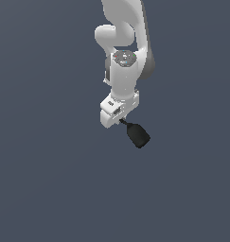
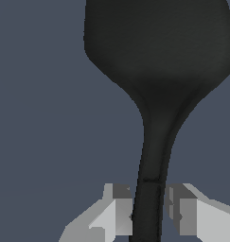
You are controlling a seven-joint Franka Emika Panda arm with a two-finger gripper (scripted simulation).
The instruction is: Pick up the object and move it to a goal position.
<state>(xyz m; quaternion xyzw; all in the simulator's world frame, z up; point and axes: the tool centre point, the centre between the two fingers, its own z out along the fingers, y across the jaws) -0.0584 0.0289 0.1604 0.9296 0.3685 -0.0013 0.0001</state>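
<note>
The object is a small black spatula-like tool point(image 1: 137, 133) with a thin handle and a flat rounded head. In the exterior view its head sticks out below and toward the exterior view's right of the white gripper point(image 1: 117, 119). In the wrist view the tool point(image 2: 156, 71) fills the frame, and its handle runs between the two grey fingers point(image 2: 120, 210). The gripper point(image 2: 149, 212) is closed on the handle, both fingers at its sides. The fingertips are hidden in the exterior view by the hand.
The white arm point(image 1: 123, 42) comes down from the exterior view's top. A plain dark grey-blue surface point(image 1: 45, 179) lies all around. No goal marker shows.
</note>
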